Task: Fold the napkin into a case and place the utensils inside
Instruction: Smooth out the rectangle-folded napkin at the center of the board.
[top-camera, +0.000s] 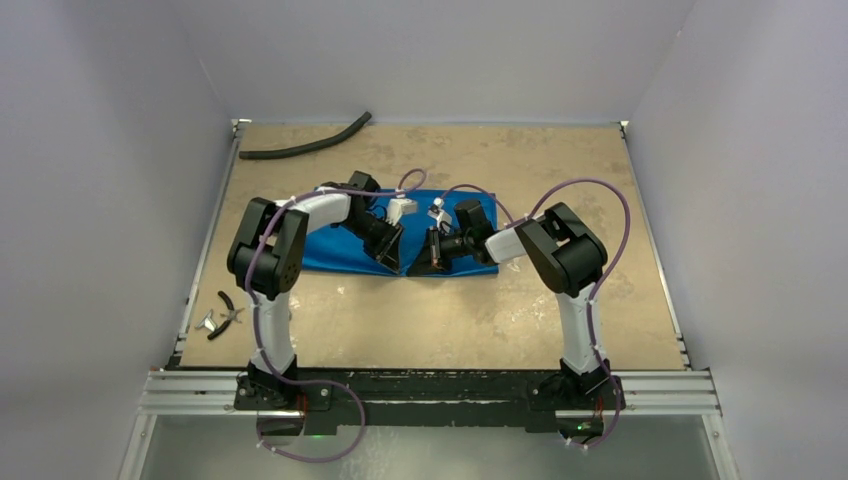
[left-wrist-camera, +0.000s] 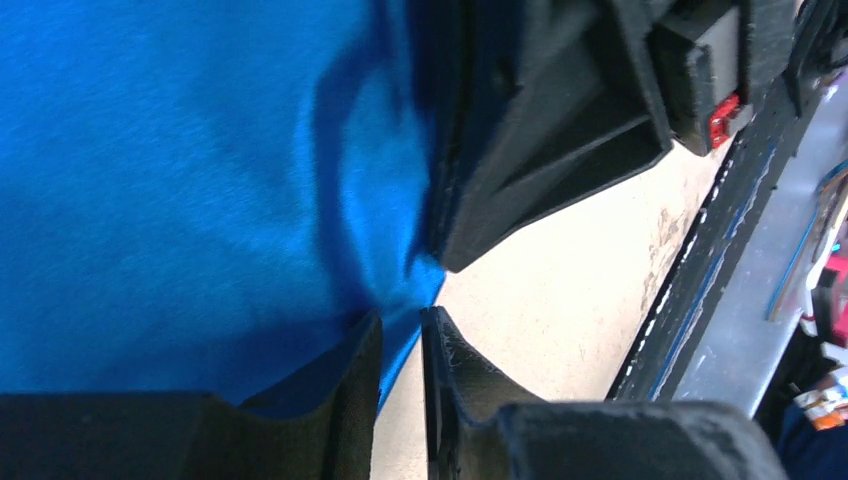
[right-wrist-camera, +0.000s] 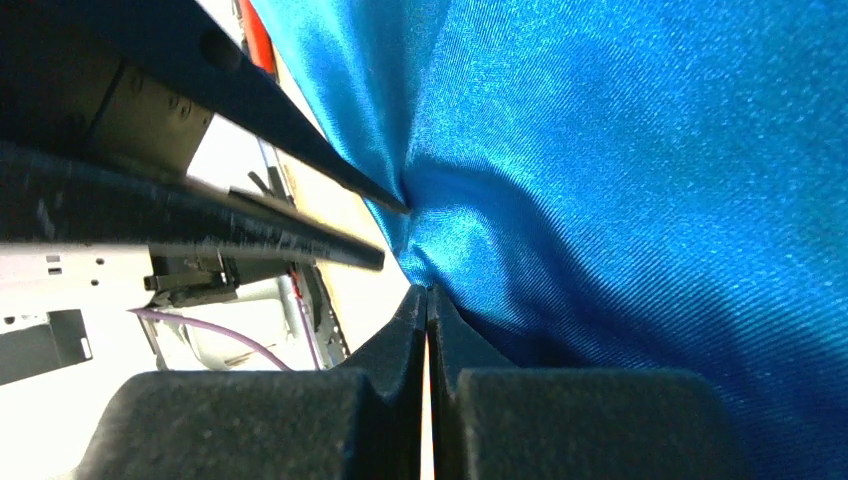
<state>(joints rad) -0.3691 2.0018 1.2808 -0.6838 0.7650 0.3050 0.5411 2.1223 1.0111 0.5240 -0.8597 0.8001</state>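
Observation:
The blue napkin (top-camera: 330, 245) lies flat in the middle of the table, wider than deep. Both grippers meet at the middle of its near edge. My left gripper (top-camera: 398, 258) has its jaws a little apart around that edge (left-wrist-camera: 400, 340); the cloth (left-wrist-camera: 180, 180) lies against one finger and bare table shows in the gap. My right gripper (top-camera: 420, 262) is shut (right-wrist-camera: 428, 300), with the napkin (right-wrist-camera: 620, 180) pinched at its tips and puckered toward them. The right gripper's finger (left-wrist-camera: 540, 150) shows in the left wrist view. No fork or spoon shows clearly.
A long black hose (top-camera: 305, 145) lies at the table's far left. Black-handled pliers (top-camera: 230, 310) and a small silver piece (top-camera: 207, 322) lie at the left edge. White walls stand on three sides. A metal rail (top-camera: 430, 390) runs along the near edge.

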